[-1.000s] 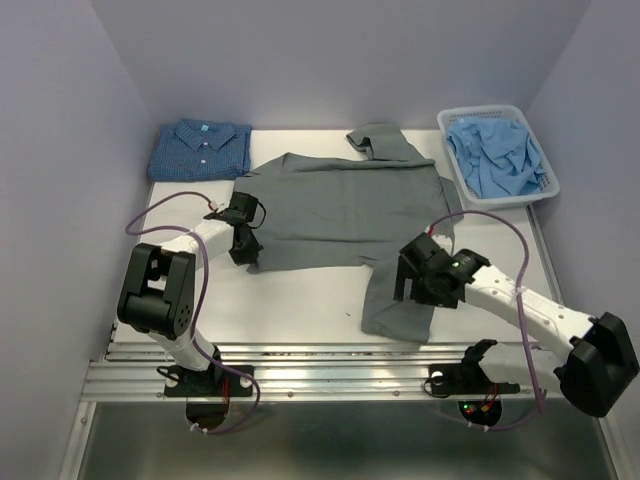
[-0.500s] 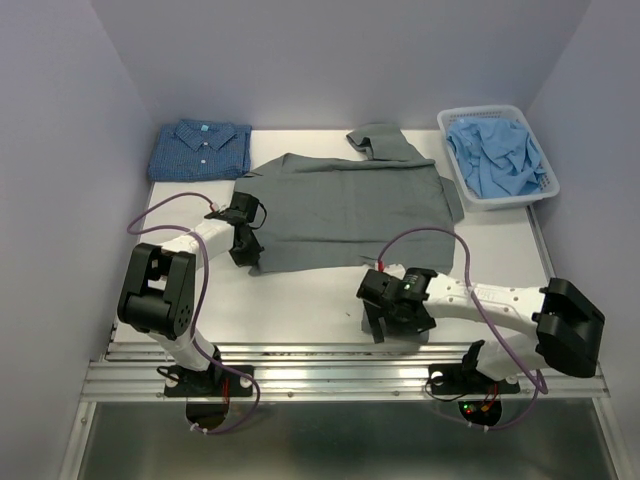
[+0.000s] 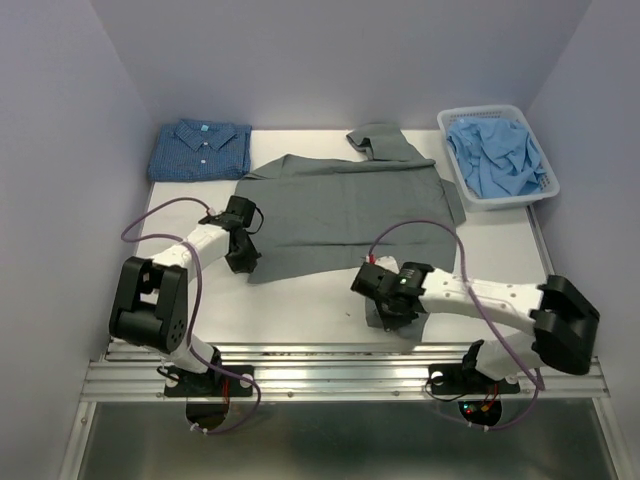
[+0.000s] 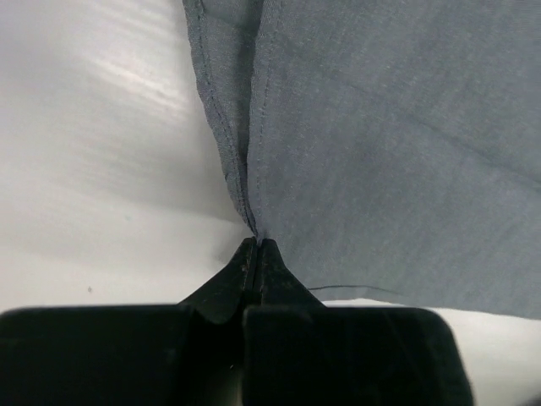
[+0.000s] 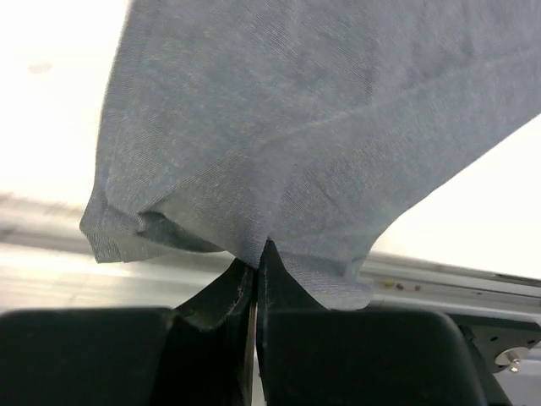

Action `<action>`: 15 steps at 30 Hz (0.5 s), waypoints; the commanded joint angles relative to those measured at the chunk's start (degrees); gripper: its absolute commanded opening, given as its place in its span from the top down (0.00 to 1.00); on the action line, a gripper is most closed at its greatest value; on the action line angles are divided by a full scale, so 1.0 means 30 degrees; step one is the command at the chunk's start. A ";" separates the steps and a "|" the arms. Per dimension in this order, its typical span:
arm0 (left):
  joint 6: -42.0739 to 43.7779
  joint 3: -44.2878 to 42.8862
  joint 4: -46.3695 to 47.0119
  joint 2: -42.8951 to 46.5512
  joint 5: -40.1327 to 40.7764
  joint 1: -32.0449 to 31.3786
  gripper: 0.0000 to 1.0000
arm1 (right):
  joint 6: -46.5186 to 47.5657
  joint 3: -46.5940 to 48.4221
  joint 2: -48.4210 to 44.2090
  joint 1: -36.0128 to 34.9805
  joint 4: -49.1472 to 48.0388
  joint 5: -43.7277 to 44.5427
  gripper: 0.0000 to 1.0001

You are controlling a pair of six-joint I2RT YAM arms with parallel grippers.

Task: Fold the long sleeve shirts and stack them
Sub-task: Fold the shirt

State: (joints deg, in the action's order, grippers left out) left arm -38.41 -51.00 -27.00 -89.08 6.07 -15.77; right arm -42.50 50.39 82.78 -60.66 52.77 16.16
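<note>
A slate-grey long sleeve shirt lies spread across the middle of the table, one sleeve bent at the back. My left gripper is shut on its near left hem corner; the left wrist view has the jaws pinching the hem fold. My right gripper is shut on the cuff end of the near sleeve, which bunches under it near the front edge. A dark blue checked shirt lies folded at the back left.
A white basket holding crumpled light-blue cloth stands at the back right. A metal rail runs along the table's near edge. Purple walls close in the left, back and right sides.
My right gripper swung left and forward along the near sleeve to its cuff end and shut on it. The sleeve has bunched up. The left arm shifted slightly, still gripping the hem.
</note>
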 commanded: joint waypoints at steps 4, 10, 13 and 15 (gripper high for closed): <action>-0.0145 0.1530 -0.2860 0.3848 -0.0525 -0.0105 1.00 | 0.2127 0.1601 -0.7048 -0.0052 0.1655 -0.7199 0.99; 0.0001 0.1562 -0.4239 0.5082 -0.1084 -0.0104 1.00 | 0.2038 0.3824 -0.8958 -0.0052 0.3178 -0.8318 0.99; 0.0060 0.0950 -0.4998 0.5958 -0.1288 -0.0105 1.00 | 0.1719 0.6073 -0.9283 -0.0052 0.5576 -0.5519 0.99; 0.0002 0.0568 -0.5352 0.6458 -0.1348 -0.0075 1.00 | 0.1686 0.6696 -0.9255 -0.0052 0.6664 -0.4162 0.99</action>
State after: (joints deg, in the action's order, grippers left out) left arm -38.44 -46.63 -38.28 -73.45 2.87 -15.77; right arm -37.39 64.51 56.51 -60.73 65.82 -2.44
